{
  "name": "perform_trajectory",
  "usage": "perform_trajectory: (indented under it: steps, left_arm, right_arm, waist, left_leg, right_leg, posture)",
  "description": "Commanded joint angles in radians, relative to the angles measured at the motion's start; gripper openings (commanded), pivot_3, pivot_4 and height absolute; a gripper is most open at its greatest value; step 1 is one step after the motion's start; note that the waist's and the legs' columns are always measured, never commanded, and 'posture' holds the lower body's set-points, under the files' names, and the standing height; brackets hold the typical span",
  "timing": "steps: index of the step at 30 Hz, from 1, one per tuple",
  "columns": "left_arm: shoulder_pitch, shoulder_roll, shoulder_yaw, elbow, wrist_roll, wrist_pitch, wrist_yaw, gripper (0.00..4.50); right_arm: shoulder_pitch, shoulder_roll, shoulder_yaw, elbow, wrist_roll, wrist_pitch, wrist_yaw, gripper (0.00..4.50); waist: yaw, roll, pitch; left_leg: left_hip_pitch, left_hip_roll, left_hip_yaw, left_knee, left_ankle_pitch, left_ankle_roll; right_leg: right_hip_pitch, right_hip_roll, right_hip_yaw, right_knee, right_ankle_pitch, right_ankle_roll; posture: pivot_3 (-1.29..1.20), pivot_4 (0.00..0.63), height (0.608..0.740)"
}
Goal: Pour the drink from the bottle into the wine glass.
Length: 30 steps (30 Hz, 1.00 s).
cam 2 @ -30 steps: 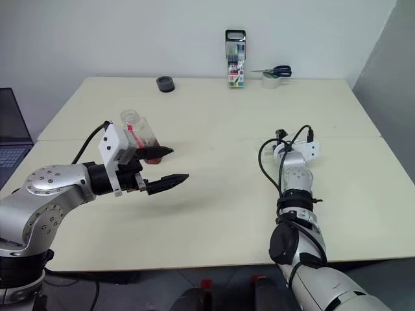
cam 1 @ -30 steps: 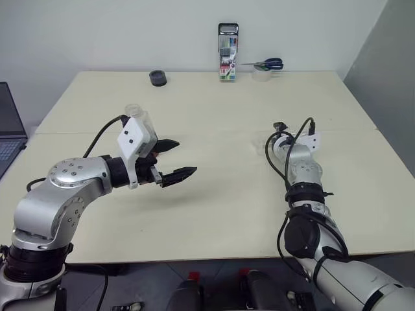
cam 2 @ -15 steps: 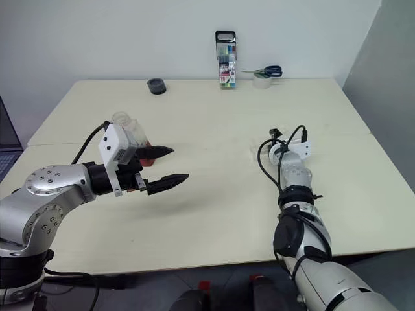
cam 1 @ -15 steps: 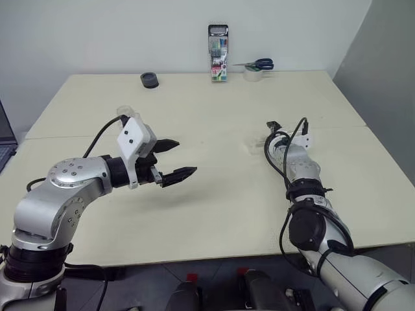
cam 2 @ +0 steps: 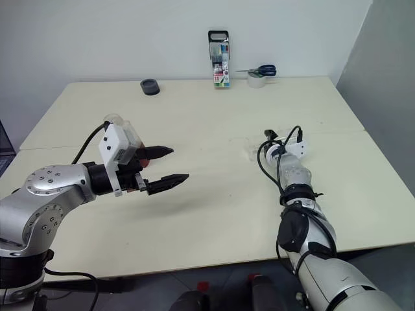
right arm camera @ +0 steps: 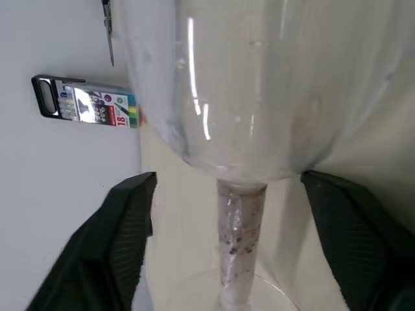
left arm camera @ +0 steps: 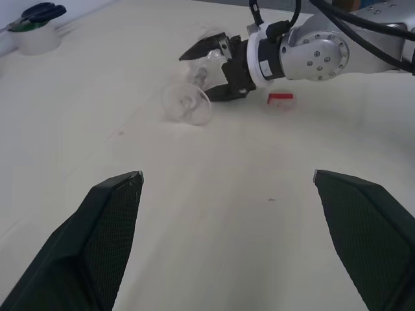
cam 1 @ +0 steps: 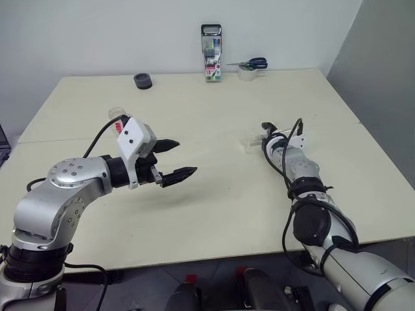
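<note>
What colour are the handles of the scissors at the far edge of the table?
Blue. The scissors lie on a tape roll; the left eye view shows them best.

The number "18" is printed in white on the label of the marker pack point(right arm camera: 87, 103), as seen in the right wrist view; the smaller print beside it cannot be read; no other text is legible.

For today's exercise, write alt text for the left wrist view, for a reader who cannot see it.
The right gripper reaches around the stem of a clear wine glass lying on its side on a pale table. The left gripper's two black fingers stand wide apart in the foreground, holding nothing.
</note>
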State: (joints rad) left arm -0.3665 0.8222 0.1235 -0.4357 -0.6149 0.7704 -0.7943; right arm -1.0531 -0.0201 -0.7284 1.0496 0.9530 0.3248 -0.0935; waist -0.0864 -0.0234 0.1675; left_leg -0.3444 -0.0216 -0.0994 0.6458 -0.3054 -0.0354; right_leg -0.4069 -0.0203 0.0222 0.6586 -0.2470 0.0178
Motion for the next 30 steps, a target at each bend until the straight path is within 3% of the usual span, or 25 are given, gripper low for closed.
perform_trajectory:
  steps: [1, 7, 8, 14, 19, 25, 30]
  left_arm:
    - [-0.021, 0.01, 0.015, -0.026, -0.005, -0.003, 0.003, 4.5]
    - [-0.021, 0.012, 0.014, -0.026, -0.004, 0.001, 0.0, 4.5]
    - [-0.021, 0.012, 0.014, -0.026, -0.004, 0.001, 0.0, 4.5]
    - [-0.012, 0.015, 0.02, -0.027, -0.002, 0.002, 0.001, 4.5]
    - [0.049, 0.014, 0.063, -0.058, 0.0, -0.006, 0.028, 4.5]
    - [0.128, 0.011, 0.114, -0.113, -0.013, 0.004, 0.065, 4.5]
    - [0.174, -0.002, 0.139, -0.166, -0.04, 0.034, 0.111, 4.5]
  right_arm:
    - [-0.013, 0.025, 0.009, 0.043, -0.013, 0.047, 0.017, 2.43]
    - [-0.011, 0.016, 0.021, 0.048, -0.046, 0.043, 0.041, 0.27]
    - [-0.008, 0.013, 0.045, 0.04, -0.075, 0.038, 0.055, 0.17]
    - [-0.017, 0.015, 0.18, -0.038, -0.229, -0.042, 0.127, 0.18]
    - [-0.012, 0.062, 0.418, -0.113, -0.48, -0.196, 0.21, 0.18]
    - [0.12, 0.076, 0.693, -0.052, -0.821, -0.44, 0.189, 0.18]
    - [0.239, 0.07, 0.754, -0.051, -0.919, -0.511, 0.164, 0.18]
  waist:
    - [-0.001, 0.001, 0.001]
    - [0.0, 0.002, 0.001]
    - [0.0, 0.003, 0.002]
    - [0.001, 0.004, 0.003]
    - [0.0, 0.007, 0.005]
    - [0.003, 0.006, 0.004]
    - [0.009, 0.004, 0.003]
  left_leg:
    - [-0.001, 0.0, 0.001, 0.0, 0.0, 0.0]
    - [-0.003, 0.0, 0.001, -0.002, 0.0, 0.0]
    - [-0.003, 0.0, 0.001, -0.002, 0.0, 0.0]
    - [-0.003, 0.0, 0.0, -0.002, -0.001, -0.001]
    - [-0.006, -0.001, 0.001, -0.002, 0.0, -0.001]
    - [-0.017, -0.001, 0.001, -0.001, 0.001, -0.007]
    - [-0.015, -0.002, 0.001, 0.0, 0.001, -0.009]
  right_leg:
    - [-0.001, 0.0, 0.0, 0.0, 0.0, 0.0]
    - [-0.004, 0.0, 0.0, 0.0, 0.0, -0.001]
    - [-0.004, 0.0, 0.0, 0.0, 0.0, -0.001]
    - [-0.005, -0.001, 0.0, 0.0, 0.0, -0.001]
    - [-0.01, -0.001, 0.004, 0.003, 0.0, -0.001]
    - [-0.021, -0.003, 0.01, 0.004, 0.0, -0.001]
    - [-0.019, -0.004, 0.01, 0.003, 0.0, -0.001]
  posture:
    - [0.0, 0.15, 0.74]
    - [0.0, 0.15, 0.74]
    - [0.0, 0.15, 0.74]
    - [0.0, 0.15, 0.74]
    - [0.0, 0.15, 0.74]
    - [0.0, 0.15, 0.74]
    - [0.0, 0.15, 0.74]
